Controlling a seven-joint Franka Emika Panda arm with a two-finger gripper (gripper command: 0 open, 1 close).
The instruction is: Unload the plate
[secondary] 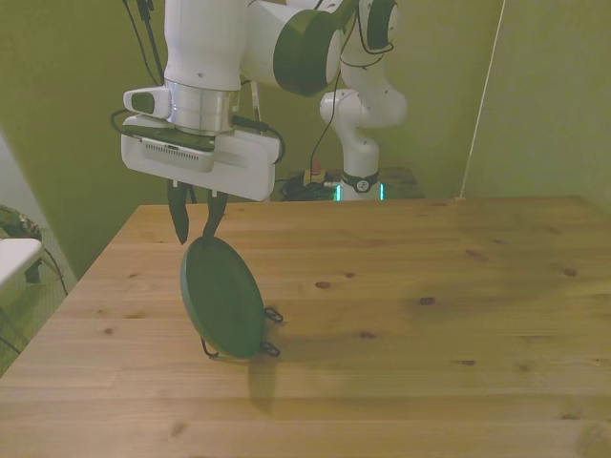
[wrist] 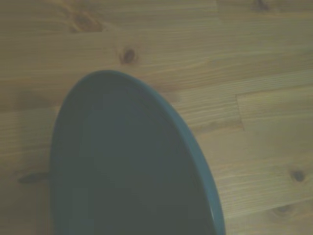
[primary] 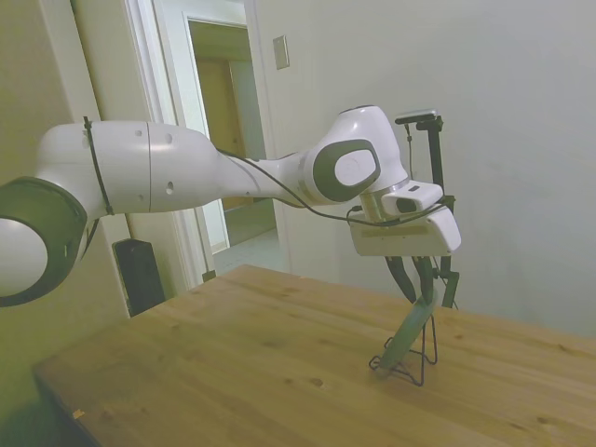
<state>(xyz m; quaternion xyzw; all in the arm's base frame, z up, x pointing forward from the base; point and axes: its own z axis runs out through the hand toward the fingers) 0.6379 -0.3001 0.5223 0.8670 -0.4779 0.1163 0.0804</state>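
The grey-green plate (secondary: 224,301) leans tilted in a thin black wire stand (secondary: 271,314) on the wooden table (secondary: 430,315), toward the front view's left. From the side, the plate (primary: 411,331) shows edge-on in the wire stand (primary: 421,369). My gripper (secondary: 196,232) hangs straight above the plate's top rim, open with a narrow gap, one finger on each side of the rim. I cannot tell whether the fingers touch it. From the side the gripper (primary: 418,282) sits at the rim too. The plate (wrist: 127,166) fills much of the wrist view.
The base of my white robot arm (secondary: 358,114) stands behind the table's far edge. The table's left edge in the front view lies near the plate. A doorway (primary: 228,140) shows behind the arm in the side view.
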